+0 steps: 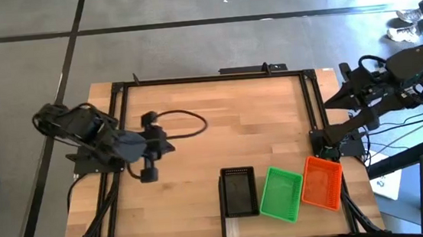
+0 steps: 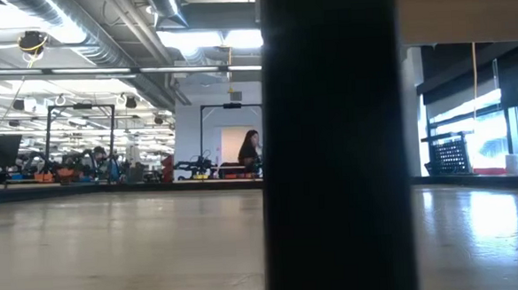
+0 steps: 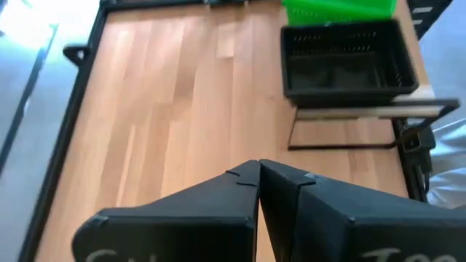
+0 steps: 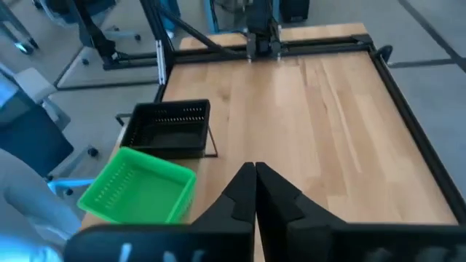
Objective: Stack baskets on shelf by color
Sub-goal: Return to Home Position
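Black basket [image 1: 239, 191], green basket [image 1: 281, 194] & orange basket [image 1: 322, 182] sit in a row at near edge of table [image 1: 258, 122]. Shelf [image 1: 240, 226] is mostly hidden under them; can't tell stack counts from above. Left gripper [image 3: 259, 171] is over table's left, fingers together. Right gripper [image 4: 255, 175] is at right edge, fingers together. Dark post [image 2: 334, 141] blocks low view.

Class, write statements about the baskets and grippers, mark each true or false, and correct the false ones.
1. The green basket stands between the black basket and the orange basket. True.
2. The left gripper holds a black basket. False: it is shut on nothing, apart from the baskets.
3. The green basket sits askew to the black basket. True.
4. The right gripper is wide open. False: its fingers are shut together.
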### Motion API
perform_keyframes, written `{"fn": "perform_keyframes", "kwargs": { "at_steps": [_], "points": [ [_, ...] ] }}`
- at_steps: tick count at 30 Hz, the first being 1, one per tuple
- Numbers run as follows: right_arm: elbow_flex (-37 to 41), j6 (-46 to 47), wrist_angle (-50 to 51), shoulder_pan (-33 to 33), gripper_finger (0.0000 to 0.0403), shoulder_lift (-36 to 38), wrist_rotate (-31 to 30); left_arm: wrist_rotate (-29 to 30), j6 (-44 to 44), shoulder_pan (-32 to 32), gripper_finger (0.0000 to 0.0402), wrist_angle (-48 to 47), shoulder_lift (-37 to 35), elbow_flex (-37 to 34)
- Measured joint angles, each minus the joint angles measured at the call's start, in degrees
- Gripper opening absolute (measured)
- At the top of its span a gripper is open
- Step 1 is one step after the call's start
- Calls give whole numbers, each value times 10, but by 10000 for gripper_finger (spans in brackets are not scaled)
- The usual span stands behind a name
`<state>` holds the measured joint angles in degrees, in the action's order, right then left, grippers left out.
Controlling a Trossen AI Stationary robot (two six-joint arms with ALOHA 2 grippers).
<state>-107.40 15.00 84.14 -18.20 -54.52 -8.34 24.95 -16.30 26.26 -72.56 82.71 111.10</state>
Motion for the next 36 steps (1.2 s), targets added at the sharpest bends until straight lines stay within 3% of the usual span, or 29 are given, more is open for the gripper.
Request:
{"fn": "perform_keyframes", "kwargs": {
  "at_steps": [5,14,17,25,36],
  "points": [
    [113,0,-109,0,0,71,8,-3,-29,0,0,110,-115,-169],
    [291,-64,-318,0,0,188,169,-51,7,0,0,316,-341,-426],
    [350,-64,-346,0,0,220,190,-70,24,0,0,369,-417,-495],
    [490,-87,-448,0,0,308,187,-81,63,0,0,410,-608,-607],
    [650,-78,-564,0,0,438,137,-81,118,0,0,422,-828,-694]
  ]
}}
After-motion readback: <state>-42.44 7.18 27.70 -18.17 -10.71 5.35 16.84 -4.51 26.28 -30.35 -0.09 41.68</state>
